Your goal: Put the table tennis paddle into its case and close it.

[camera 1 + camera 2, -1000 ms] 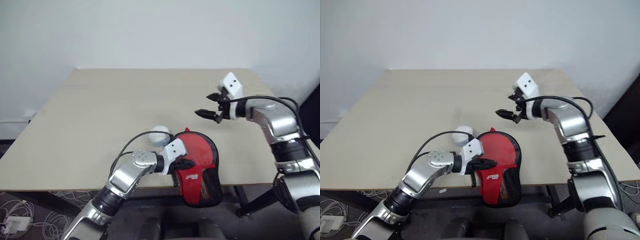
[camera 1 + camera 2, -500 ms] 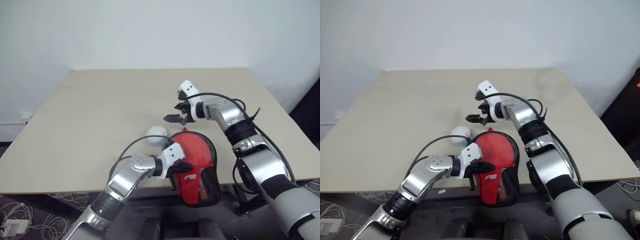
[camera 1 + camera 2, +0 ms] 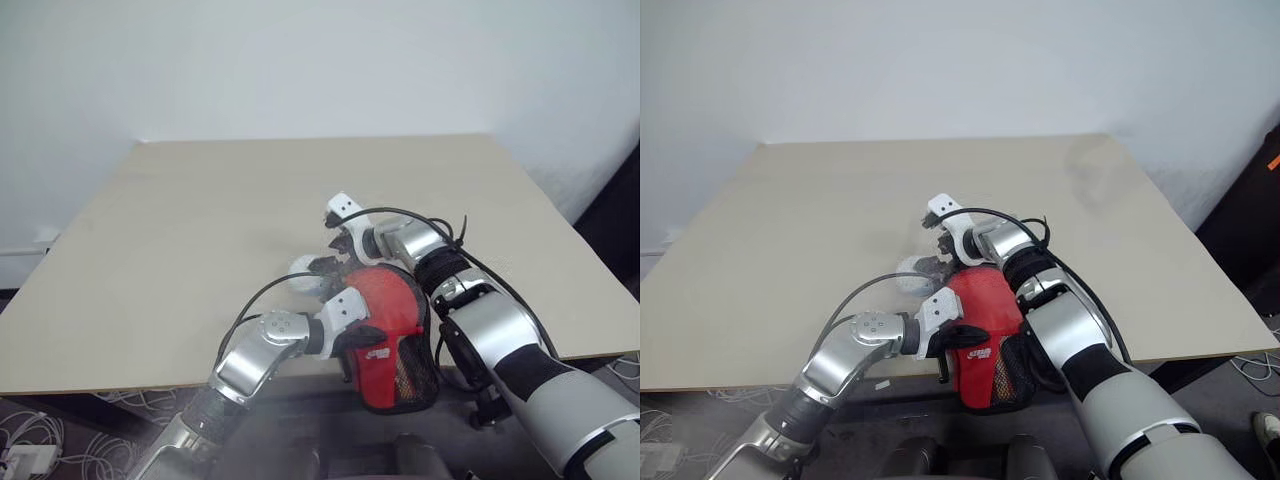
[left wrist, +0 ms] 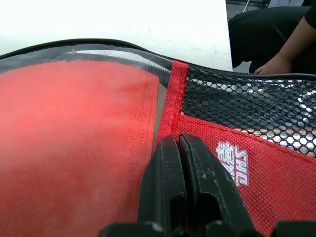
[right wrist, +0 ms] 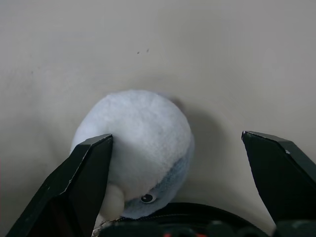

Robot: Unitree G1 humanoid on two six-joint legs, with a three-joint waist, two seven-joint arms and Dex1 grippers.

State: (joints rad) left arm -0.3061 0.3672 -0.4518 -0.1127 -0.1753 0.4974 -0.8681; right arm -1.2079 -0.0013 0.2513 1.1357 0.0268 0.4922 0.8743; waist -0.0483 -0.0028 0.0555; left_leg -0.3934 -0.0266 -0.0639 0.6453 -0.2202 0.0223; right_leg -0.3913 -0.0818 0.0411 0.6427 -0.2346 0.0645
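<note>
Lying at the near edge of the table (image 3: 150, 250), the case (image 3: 395, 345) hangs partly over the rim, its mesh pocket end toward the robot and its round end resting on the tabletop. Left gripper (image 3: 372, 335) sits on the case's left edge with its fingers pressed together; in the left wrist view those fingers (image 4: 190, 182) meet right at the red seam where the mesh pocket begins, and whether they pinch the fabric cannot be told. In that same view a clear window lies beside the seam, and the paddle (image 4: 69, 138) shows its red rubber face through it, bordered by the black zip edging. Just beyond the case's round end, toward the table's middle, rests a small white plush toy (image 3: 308, 275), touching or nearly touching the case. Right gripper (image 3: 332, 252) hangs over that toy with its fingers spread wide; the right wrist view has the toy (image 5: 138, 148) between the two fingertips, one fingertip (image 5: 79, 187) close against its side, the other well apart.
</note>
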